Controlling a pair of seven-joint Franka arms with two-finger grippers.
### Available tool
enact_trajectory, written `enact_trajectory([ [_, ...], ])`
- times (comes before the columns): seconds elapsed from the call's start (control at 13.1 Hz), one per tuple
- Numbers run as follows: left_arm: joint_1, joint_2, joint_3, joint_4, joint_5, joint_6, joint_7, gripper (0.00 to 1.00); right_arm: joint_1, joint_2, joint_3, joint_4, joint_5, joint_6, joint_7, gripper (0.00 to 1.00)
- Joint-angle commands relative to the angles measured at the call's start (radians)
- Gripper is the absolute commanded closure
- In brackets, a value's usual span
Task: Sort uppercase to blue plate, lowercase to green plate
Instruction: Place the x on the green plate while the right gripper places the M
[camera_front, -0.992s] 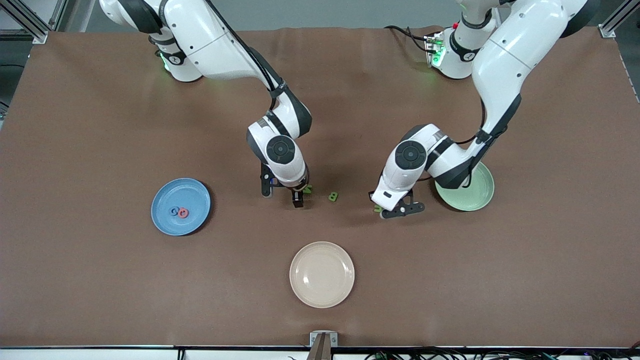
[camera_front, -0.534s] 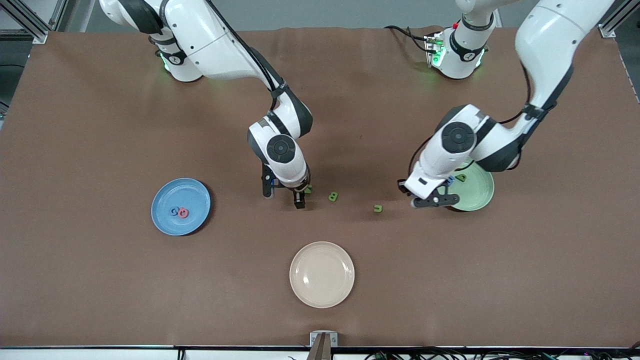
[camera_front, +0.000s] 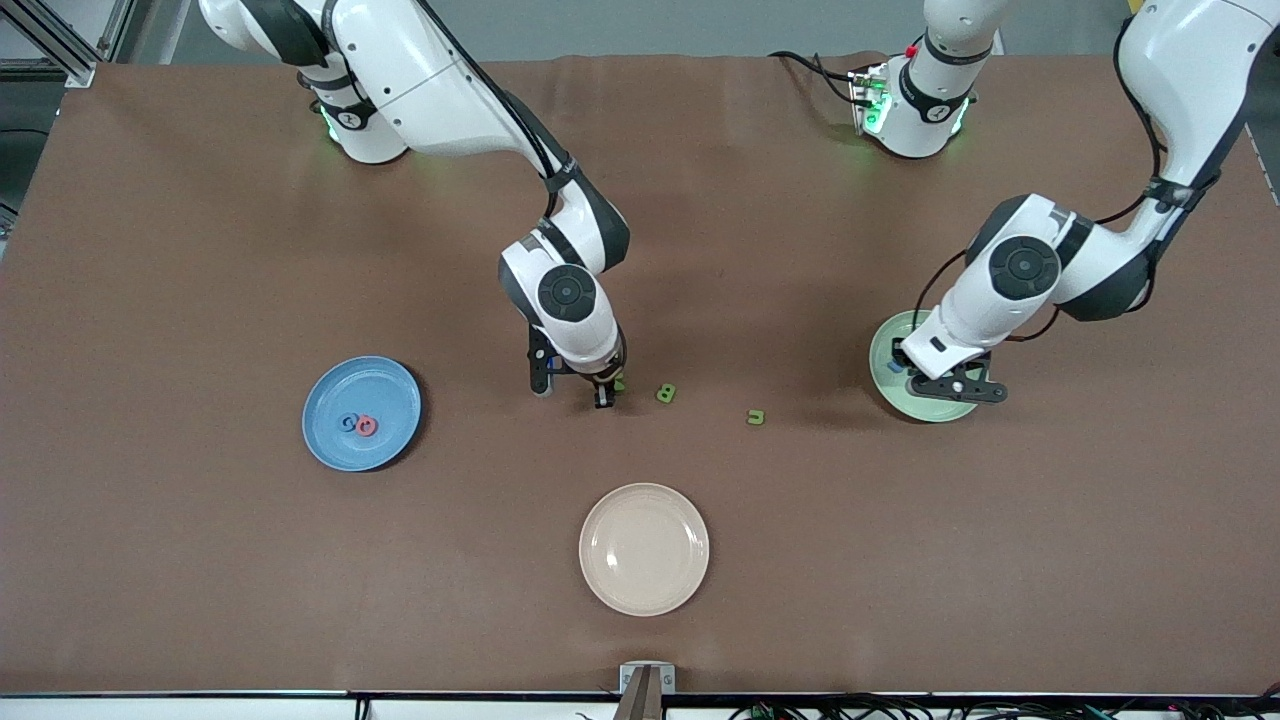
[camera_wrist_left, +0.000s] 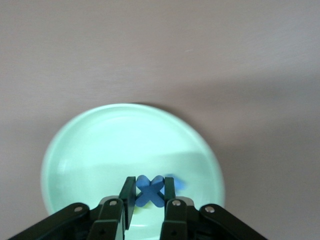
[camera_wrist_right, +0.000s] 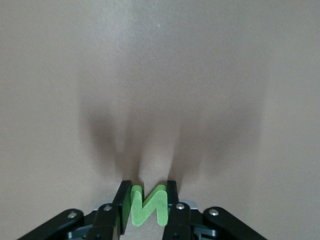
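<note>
My left gripper (camera_front: 935, 380) is shut on the blue x (camera_wrist_left: 150, 190) and holds it over the mint-green plate (camera_front: 945, 408), which takes up the lower middle of the left wrist view (camera_wrist_left: 125, 145). A blurred blue piece (camera_wrist_left: 173, 181) lies on that plate under the x. My right gripper (camera_front: 603, 392) is shut on the green N (camera_wrist_right: 148, 205) low over the table mid-way between the arms. The green B (camera_front: 666, 393) and the green n/u (camera_front: 757, 417) lie on the table between the grippers. The blue plate (camera_front: 385, 385) holds the blue G (camera_front: 348, 423) and red-pink Q (camera_front: 367, 427).
A cream plate (camera_front: 644, 548) sits nearer the front camera than the loose letters. The brown table mat (camera_front: 200, 560) spreads wide around all three plates. Cables lie by the left arm's base (camera_front: 915, 100).
My left gripper has swung with the blue x from beside the green n/u to over the green plate. My right gripper has stayed at the green N, shifting only slightly.
</note>
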Motion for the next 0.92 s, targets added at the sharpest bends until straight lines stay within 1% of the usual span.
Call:
enact_trajectory([
  [0.0, 0.078, -0.019, -0.02, -0.036, 0.047, 0.028, 0.084, 0.92, -0.049, -0.003, 0.002, 0.003, 0.001, -0.023, -0.052, 1.0],
  [0.08, 0.097, -0.016, -0.02, -0.039, 0.048, 0.028, 0.115, 0.92, -0.072, -0.009, 0.001, 0.005, 0.001, -0.046, -0.09, 1.0],
  [0.31, 0.146, 0.021, -0.019, -0.044, 0.085, 0.03, 0.162, 0.92, -0.171, -0.078, 0.001, 0.006, 0.003, -0.236, -0.301, 1.0],
  [0.38, 0.152, 0.038, -0.019, -0.044, 0.091, 0.03, 0.162, 0.92, -0.208, -0.107, -0.001, 0.005, 0.003, -0.308, -0.372, 1.0],
  [0.61, 0.154, 0.047, -0.017, -0.059, 0.091, 0.056, 0.162, 0.92, -0.303, -0.177, -0.002, -0.001, -0.002, -0.433, -0.515, 1.0],
  [0.69, 0.154, 0.057, -0.015, -0.063, 0.091, 0.071, 0.162, 0.91, -0.331, -0.191, -0.005, -0.006, -0.022, -0.477, -0.563, 1.0],
  [0.84, 0.154, 0.086, -0.014, -0.063, 0.108, 0.089, 0.159, 0.91, -0.386, -0.213, -0.01, -0.038, -0.116, -0.527, -0.591, 1.0],
])
